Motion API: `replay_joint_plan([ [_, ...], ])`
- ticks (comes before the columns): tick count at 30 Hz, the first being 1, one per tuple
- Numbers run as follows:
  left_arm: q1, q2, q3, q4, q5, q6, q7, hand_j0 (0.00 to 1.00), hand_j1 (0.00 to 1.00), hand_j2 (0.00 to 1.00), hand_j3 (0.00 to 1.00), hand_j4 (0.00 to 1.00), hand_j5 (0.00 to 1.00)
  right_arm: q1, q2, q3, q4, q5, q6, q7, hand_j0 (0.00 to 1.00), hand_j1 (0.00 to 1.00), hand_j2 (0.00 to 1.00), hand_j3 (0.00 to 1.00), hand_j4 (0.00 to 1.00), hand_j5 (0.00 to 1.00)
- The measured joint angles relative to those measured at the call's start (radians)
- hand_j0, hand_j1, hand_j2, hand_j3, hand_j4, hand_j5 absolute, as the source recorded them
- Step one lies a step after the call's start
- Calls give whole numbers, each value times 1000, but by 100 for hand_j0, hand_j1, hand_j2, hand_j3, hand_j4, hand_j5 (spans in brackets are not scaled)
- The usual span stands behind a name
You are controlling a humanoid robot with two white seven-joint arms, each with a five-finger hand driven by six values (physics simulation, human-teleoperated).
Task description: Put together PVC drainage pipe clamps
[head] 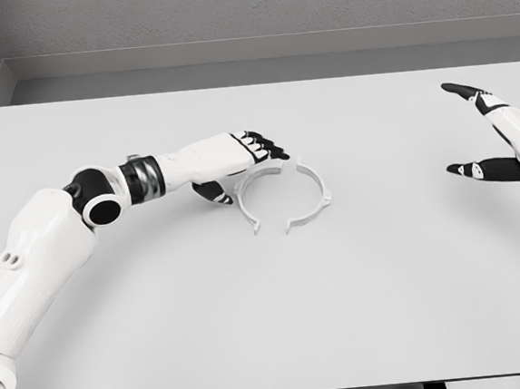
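Observation:
Two white half-ring clamp pieces lie on the table near its middle. The left half [248, 198] and the right half [311, 199] face each other and form a near circle with gaps at top and bottom. My left hand [239, 164] reaches over the left half's upper end, its dark fingertips [269, 145] curled over that end and its thumb [212, 192] beside the outer rim. Whether it truly grips the piece I cannot tell. My right hand [482, 129] hovers at the far right edge, fingers spread and holding nothing.
The white table [270, 312] fills the view, with a grey wall behind its far edge. The left arm stretches across the table from the lower left.

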Motion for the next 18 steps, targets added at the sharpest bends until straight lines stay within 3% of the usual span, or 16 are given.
replay_joint_plan([
  [18, 0, -16, -1, 12, -5, 0, -12, 100, 100, 100, 100, 100, 100, 0, 0, 0, 0, 0, 0, 0, 100, 100, 100, 100, 100, 100],
])
